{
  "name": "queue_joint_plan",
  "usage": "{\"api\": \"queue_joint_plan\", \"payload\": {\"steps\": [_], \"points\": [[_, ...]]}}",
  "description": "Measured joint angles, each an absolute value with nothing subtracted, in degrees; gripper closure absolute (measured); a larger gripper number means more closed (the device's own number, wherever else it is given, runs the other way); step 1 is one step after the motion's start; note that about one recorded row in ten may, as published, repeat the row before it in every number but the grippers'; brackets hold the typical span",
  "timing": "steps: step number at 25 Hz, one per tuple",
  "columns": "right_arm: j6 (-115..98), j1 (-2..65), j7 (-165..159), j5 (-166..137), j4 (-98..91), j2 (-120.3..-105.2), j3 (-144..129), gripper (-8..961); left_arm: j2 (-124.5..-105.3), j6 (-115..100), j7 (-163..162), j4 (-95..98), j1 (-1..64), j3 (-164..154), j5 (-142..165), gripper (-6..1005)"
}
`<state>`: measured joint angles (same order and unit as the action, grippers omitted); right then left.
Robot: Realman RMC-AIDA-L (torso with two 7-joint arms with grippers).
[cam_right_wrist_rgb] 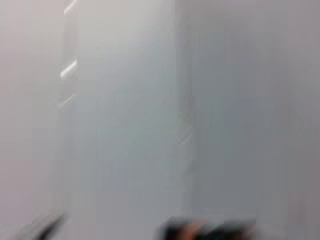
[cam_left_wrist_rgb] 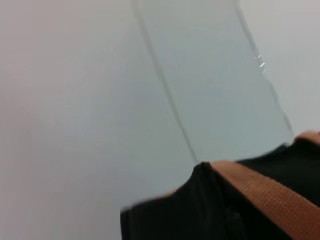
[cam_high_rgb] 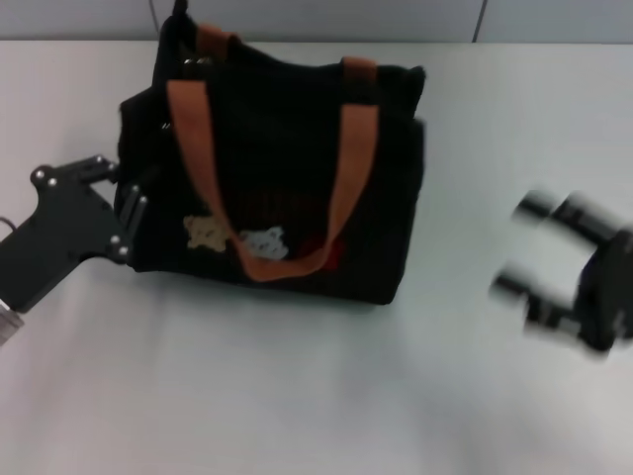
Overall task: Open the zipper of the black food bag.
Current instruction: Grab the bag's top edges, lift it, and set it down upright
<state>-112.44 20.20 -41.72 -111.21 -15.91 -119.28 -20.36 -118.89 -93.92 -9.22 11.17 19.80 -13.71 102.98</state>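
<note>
Progress, judged from my head view, looks barely begun: the boxy black fabric food bag (cam_high_rgb: 287, 178) with orange-brown webbing handles and a bear print on its front sits on the pale grey table (cam_high_rgb: 297, 396), and I cannot make out the thin zip line along its top rim, so I cannot say whether any of it is undone. My left gripper (cam_high_rgb: 132, 198) is at the bag's left side wall, its fingertips against or just beside the fabric; whether they pinch it I cannot tell. My right gripper (cam_high_rgb: 514, 247) hangs well apart to the bag's right, smeared, its two fingers spread with nothing between them.

From my left wrist, only a black corner and one orange-brown handle (cam_left_wrist_rgb: 260, 192) show close up.

From my right wrist, I see blurred pale surfaces and nothing of use. Most of the job seems left.
</note>
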Motion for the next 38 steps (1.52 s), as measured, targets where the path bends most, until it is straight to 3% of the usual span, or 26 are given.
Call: {"api": "queue_joint_plan", "payload": {"steps": [6, 17, 26, 38], "points": [[-111.4, 21.0, -31.8, -97.0, -1.7, -119.55, -11.0, 124, -118.91, -103.7, -0.2, 10.9, 23.5, -14.0, 102.1, 889], [-89.7, 35.2, -31.0, -94.8, 5.8, -119.72, -9.1, 124, -119.04, -104.5, 2.4, 10.0, 29.5, -16.5, 102.4, 900], [-84.6, 25.3, -34.9, -104.3, 6.7, -119.38, -11.2, 125, -119.08, -106.5, 3.4, 9.9, 31.5, -18.0, 102.6, 901], [-83.4, 24.8, -34.7, -108.9, 7.4, -119.68, -11.1, 125, -119.18, -107.6, 21.8, 2.4, 32.0, -31.5, 102.4, 900]]}}
